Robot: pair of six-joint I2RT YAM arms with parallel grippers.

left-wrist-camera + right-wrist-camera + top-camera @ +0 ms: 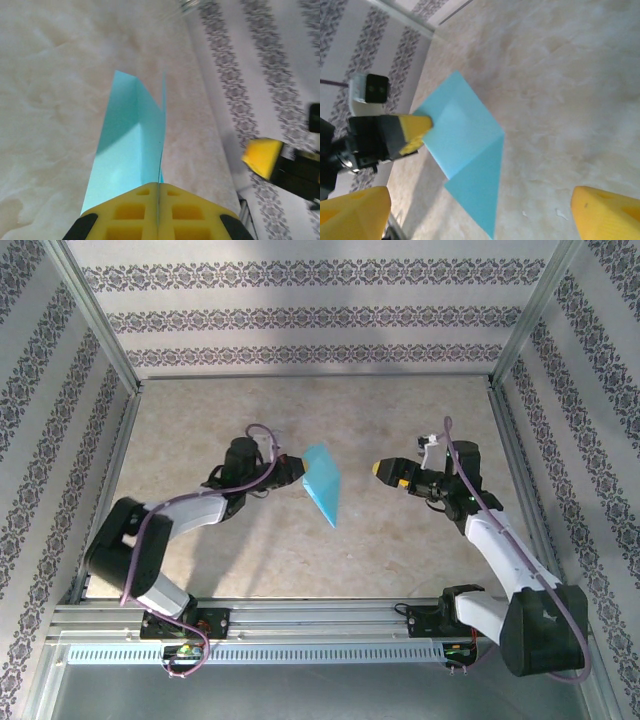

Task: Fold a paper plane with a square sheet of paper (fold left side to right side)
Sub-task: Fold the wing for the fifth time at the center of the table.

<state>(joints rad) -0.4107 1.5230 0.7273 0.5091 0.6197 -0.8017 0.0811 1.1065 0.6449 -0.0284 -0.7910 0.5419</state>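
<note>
The turquoise square sheet of paper (323, 485) is folded into a pointed, kite-like shape with a diagonal crease. It hangs above the table at mid-centre, its tip pointing toward the near edge. My left gripper (298, 472) is shut on the sheet's left corner. In the left wrist view the yellow pads (131, 212) meet on the paper (130, 145), which stands edge-on ahead of them. My right gripper (385, 471) is open, a short way right of the sheet and apart from it. From the right wrist, the paper (465, 140) lies ahead between the wide-spread fingers (355, 212).
The beige marbled table (300, 560) is boxed in by patterned walls (300, 320) with aluminium posts at the corners. A metal rail (300, 620) carrying both arm bases runs along the near edge.
</note>
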